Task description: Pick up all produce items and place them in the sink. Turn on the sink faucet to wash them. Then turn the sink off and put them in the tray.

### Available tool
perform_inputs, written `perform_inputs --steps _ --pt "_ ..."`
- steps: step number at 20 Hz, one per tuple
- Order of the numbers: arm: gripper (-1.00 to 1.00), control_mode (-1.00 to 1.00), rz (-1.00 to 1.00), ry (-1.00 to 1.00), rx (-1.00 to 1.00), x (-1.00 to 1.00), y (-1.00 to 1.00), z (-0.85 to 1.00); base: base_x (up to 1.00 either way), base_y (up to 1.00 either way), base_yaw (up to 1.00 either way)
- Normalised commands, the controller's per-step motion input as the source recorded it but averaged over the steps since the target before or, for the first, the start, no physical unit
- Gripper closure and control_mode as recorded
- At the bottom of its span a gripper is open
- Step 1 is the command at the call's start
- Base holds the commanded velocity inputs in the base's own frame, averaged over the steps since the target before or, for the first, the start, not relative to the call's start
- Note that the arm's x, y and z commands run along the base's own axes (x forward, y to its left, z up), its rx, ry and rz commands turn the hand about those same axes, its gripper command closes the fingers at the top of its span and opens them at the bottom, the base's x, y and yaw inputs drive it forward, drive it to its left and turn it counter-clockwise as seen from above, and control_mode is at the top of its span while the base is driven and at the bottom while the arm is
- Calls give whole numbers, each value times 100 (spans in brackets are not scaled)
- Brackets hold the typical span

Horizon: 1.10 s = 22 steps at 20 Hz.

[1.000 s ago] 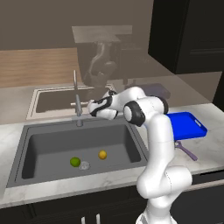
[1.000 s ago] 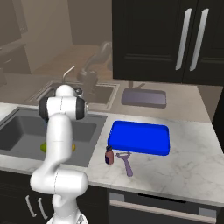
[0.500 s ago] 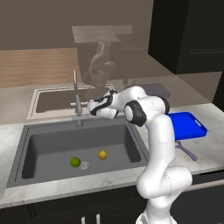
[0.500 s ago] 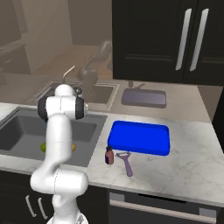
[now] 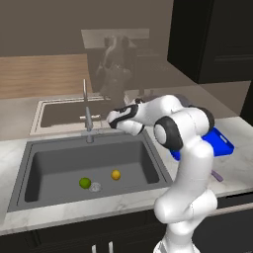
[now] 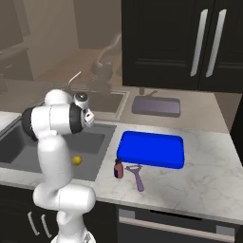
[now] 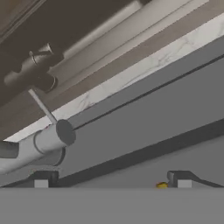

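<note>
The green fruit and the yellow-orange fruit lie apart on the floor of the dark grey sink, either side of the round drain. The sink faucet stands at the back rim, with its small lever to the side. My gripper hovers just right of the faucet, above the basin's back edge. In the hand view the gripper is open with nothing between its fingertips. The faucet is close at the left, and the yellow fruit peeks in low. The blue tray lies right of the sink.
A purple utensil and a small bottle sit on the marble counter in front of the tray. The sink's reflection shows in the shiny wall behind the faucet. Dark cabinets rise at the back right.
</note>
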Motion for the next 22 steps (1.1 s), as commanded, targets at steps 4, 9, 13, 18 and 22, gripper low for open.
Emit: perform_inputs --steps 4,9,13,18,22 --pt "-100 -100 0 0 0 -99 -12 62 0 0 0" --pt "-100 -100 0 0 -6 -97 -1 44 0 0 0" --pt "-100 -100 1 0 -15 -78 0 3 0 0 0" --pt "-100 -100 2 1 -19 -24 0 0 0 0 0" --pt "-100 -100 2 5 -18 0 0 -9 0 0 0"
